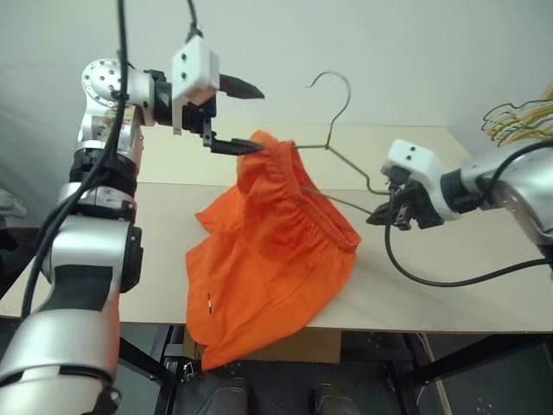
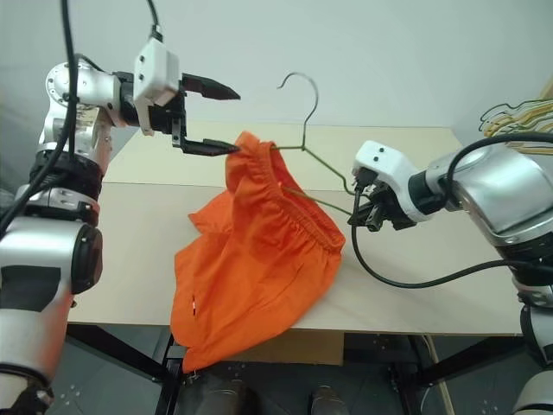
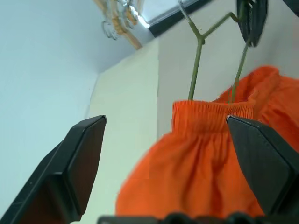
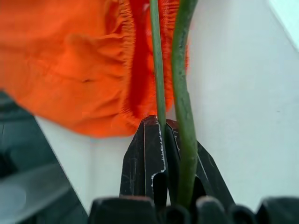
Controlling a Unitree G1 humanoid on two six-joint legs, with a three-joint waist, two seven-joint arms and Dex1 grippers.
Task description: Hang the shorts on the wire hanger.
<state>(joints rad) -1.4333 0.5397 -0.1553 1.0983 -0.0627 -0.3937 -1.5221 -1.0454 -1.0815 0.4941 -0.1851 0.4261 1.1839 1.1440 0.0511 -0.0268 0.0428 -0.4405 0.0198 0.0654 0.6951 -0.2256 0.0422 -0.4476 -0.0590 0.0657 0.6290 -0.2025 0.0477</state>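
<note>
The orange shorts (image 1: 268, 259) hang by their waistband on the thin wire hanger (image 1: 348, 97). Their legs drape across the table and over its front edge. The hanger is tilted, with its hook up and the shorts covering its left end. My right gripper (image 1: 380, 216) is shut on the hanger's right end, and the wires (image 4: 158, 70) run out between its fingers. My left gripper (image 1: 255, 121) stands open at the raised end of the waistband (image 3: 212, 114). Its lower finger is right at the fabric; I cannot tell whether it touches.
The light wooden table (image 1: 432, 285) carries the shorts. A bunch of gold-yellow hangers (image 1: 523, 117) sticks in at the far right. A black cable (image 1: 449, 281) loops over the table under my right arm. A cardboard box (image 1: 302, 346) sits under the table's front edge.
</note>
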